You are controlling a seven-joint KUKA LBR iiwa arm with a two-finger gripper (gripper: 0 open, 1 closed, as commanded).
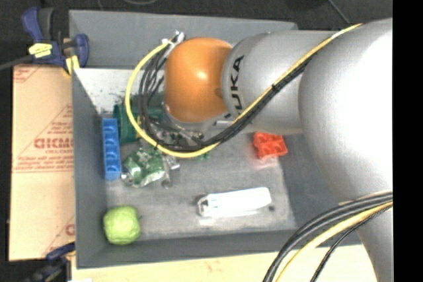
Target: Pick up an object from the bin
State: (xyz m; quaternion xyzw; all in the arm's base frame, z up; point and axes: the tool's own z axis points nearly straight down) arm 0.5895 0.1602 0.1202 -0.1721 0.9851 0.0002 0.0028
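The gripper [165,154] hangs low in the left middle of the bin [178,228], under the arm's orange wrist cover [193,79] — whether it is released or clenched cannot be told. Nearest it lies a crumpled green-and-white wrapper [144,168], just beside a blue studded brick strip [111,148] — a green ball [121,225], a flat white case [234,201] and an orange-red brick [269,145] lie apart.

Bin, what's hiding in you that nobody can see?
- Bin middle and right side: covered by the arm, camera view.
- Green crumpled thing: top tucked under the wrist cables; its kind is unclear.
- Dark green thing beside blue block: mostly behind cables.
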